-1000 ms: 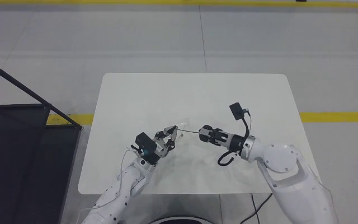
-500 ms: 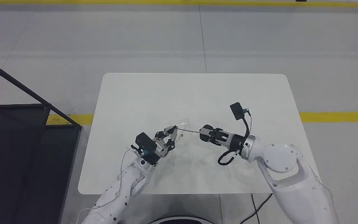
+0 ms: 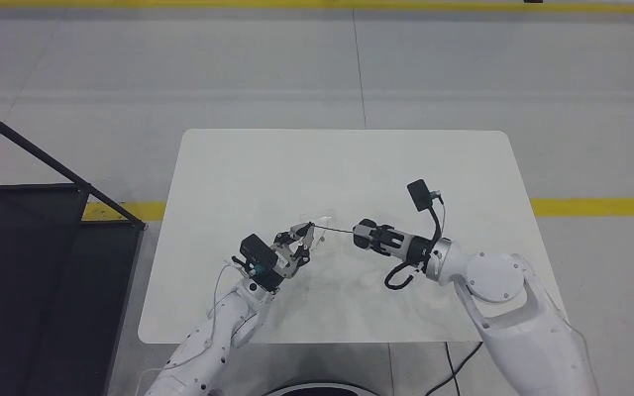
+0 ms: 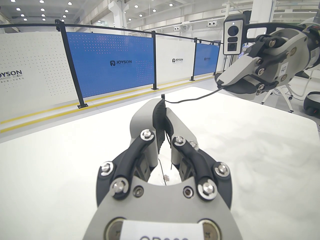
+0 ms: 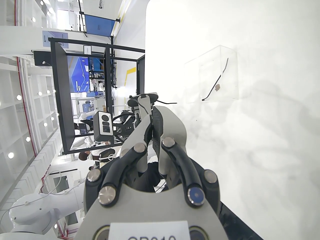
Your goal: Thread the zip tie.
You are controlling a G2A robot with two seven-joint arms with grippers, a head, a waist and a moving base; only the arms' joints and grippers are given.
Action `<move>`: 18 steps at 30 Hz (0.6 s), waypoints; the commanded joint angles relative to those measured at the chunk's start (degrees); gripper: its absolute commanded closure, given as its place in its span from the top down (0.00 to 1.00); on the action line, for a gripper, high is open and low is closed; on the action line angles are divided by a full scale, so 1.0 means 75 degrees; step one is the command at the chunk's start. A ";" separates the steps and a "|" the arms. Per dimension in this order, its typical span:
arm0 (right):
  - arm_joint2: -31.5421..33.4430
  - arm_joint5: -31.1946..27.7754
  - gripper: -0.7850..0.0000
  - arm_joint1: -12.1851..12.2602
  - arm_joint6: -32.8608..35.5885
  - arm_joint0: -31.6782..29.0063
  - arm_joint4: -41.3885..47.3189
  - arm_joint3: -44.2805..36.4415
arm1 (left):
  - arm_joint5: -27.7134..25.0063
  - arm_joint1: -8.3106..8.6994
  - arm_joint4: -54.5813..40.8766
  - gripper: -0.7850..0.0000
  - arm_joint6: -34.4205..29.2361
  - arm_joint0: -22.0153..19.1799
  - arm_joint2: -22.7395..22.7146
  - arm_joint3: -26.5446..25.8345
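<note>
On my left side, the left gripper (image 4: 162, 106) sits high over the white table (image 3: 248, 178), a little on the near side of its middle. Its fingers are pinched nearly together on one end of the zip tie (image 4: 190, 99), and a short black stub pokes up past the fingertips. From there I see the thin black strap run in a shallow sag above the tabletop, across the small gap between the two arms.

On my right side, the right gripper (image 3: 357, 234) faces the left one, tips apart from it. Its fingers are closed down on the strap's other end, which disappears between the pads.

In the right wrist view, a small clear box (image 5: 212, 73) stands on the table past the left gripper. A black strip (image 5: 220, 78) leans inside it beside a small brownish speck. It might be a second tie, though I can't say for sure from this angle.
</note>
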 commanded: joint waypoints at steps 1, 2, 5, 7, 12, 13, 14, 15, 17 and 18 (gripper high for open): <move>0.0016 -0.0010 0.00 0.0004 -0.0013 -0.0022 -0.0008 -0.0017 | 0.0000 0.0000 0.0000 0.00 0.0000 0.0000 0.0000 0.0000; 0.0020 -0.0012 0.00 0.0006 -0.0004 -0.0032 -0.0003 -0.0024 | 0.0000 0.0000 0.0000 0.00 0.0000 0.0000 0.0000 0.0000; 0.0034 -0.0017 0.00 0.0010 0.0008 -0.0042 0.0000 -0.0030 | 0.0000 0.0000 0.0000 0.00 0.0000 0.0000 0.0000 0.0000; 0.0035 -0.0021 0.00 0.0011 0.0022 -0.0044 0.0010 -0.0028 | 0.0000 0.0000 0.0000 0.00 0.0000 0.0000 0.0000 0.0000; 0.0040 -0.0004 0.00 0.0013 0.0024 -0.0031 0.0028 -0.0007 | 0.0000 0.0000 0.0000 0.00 0.0000 0.0000 0.0000 0.0000; 0.0043 -0.0001 0.00 0.0012 0.0017 -0.0027 0.0033 0.0004 | 0.0000 0.0000 0.0000 0.00 0.0000 0.0000 0.0000 0.0000; 0.0047 0.0018 0.00 0.0012 0.0001 -0.0027 0.0046 0.0016 | 0.0000 0.0000 0.0000 0.00 0.0000 0.0000 0.0000 0.0000; 0.0049 0.0026 0.00 0.0010 -0.0010 -0.0021 0.0059 0.0022 | 0.0000 0.0000 0.0000 0.00 0.0000 0.0000 0.0000 0.0000; 0.0044 0.0041 0.00 0.0009 -0.0011 -0.0003 0.0074 0.0044 | 0.0000 0.0000 0.0000 0.00 0.0000 0.0000 0.0000 0.0000; 0.0037 0.0044 0.00 0.0007 -0.0012 0.0007 0.0075 0.0052 | 0.0000 0.0000 0.0000 0.00 0.0000 0.0000 0.0000 0.0000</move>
